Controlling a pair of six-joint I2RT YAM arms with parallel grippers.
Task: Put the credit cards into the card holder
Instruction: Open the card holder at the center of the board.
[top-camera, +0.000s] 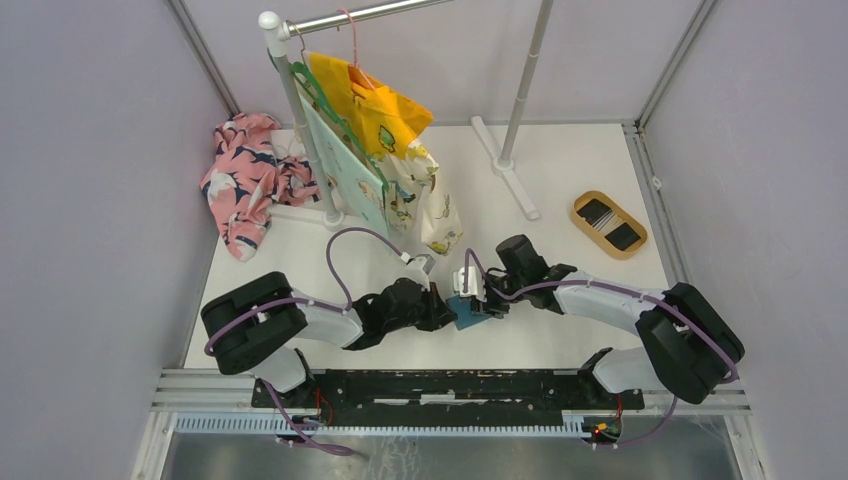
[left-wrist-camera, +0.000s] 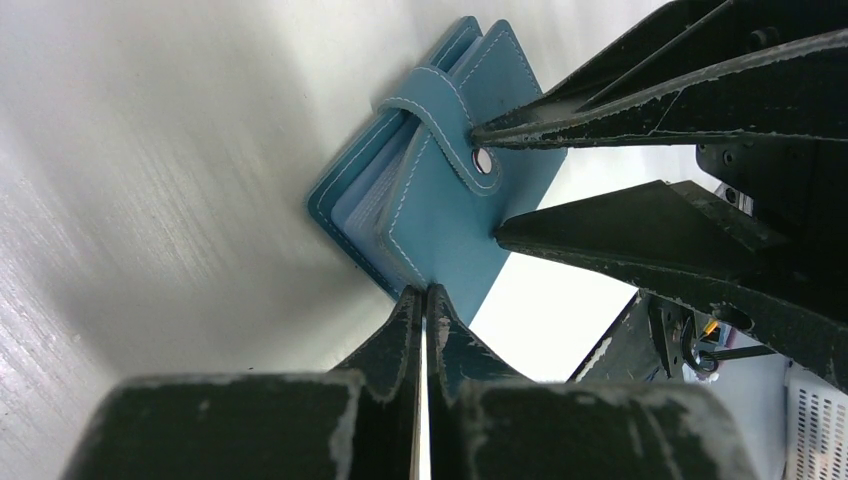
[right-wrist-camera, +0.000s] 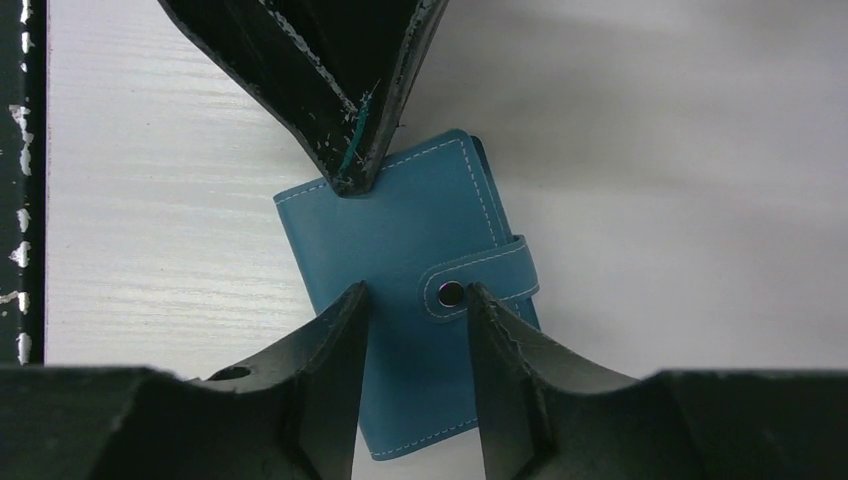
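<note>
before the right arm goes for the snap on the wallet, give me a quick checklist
1. Card holder closed: ok.
2. Right pincer open, with a finger on either side of the snap tab: ok.
3. Snap tab undone: not ok, it is fastened.
4. Left pincer bracing the holder: cannot tell; it is shut, with its tip at the holder's edge.
5. Credit cards clear of both arms: ok, they lie in the tan tray.

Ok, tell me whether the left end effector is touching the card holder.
Touching. In the right wrist view the left end effector, shut, presses its tip onto the edge of the card holder with no gap.
</note>
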